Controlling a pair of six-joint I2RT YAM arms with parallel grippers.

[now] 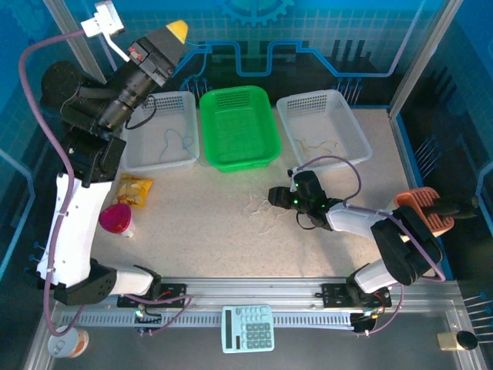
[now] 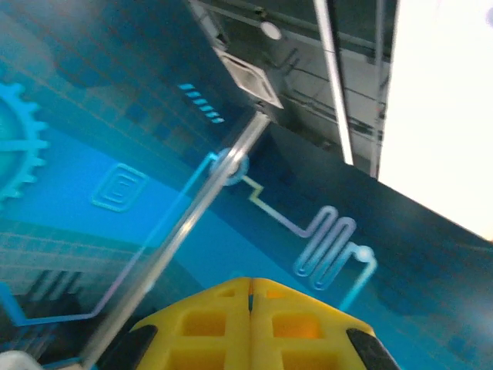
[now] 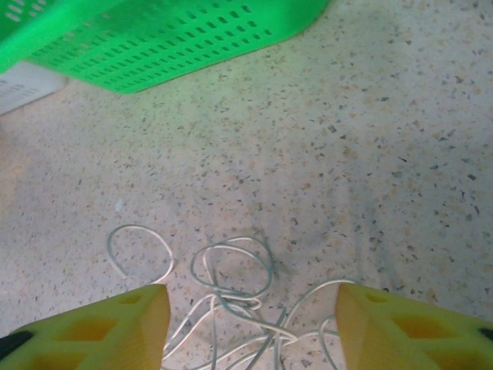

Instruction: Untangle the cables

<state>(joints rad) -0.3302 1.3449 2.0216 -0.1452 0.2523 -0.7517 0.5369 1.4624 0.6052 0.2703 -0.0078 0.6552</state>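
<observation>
A tangle of thin whitish and grey cables lies on the speckled table in front of the green basket. My right gripper hangs just right of it, low over the table. In the right wrist view its gripper is open, the yellow fingers standing wide on either side of the looped cables, nothing held. A single bluish cable lies in the left white basket and yellowish cables in the right white one. My left gripper is raised high at the back left, its yellow fingers shut on a thin cable.
A green basket stands between two white baskets at the back. A snack packet and a pink cup sit at left. A calculator lies on the front rail, an orange basket at right.
</observation>
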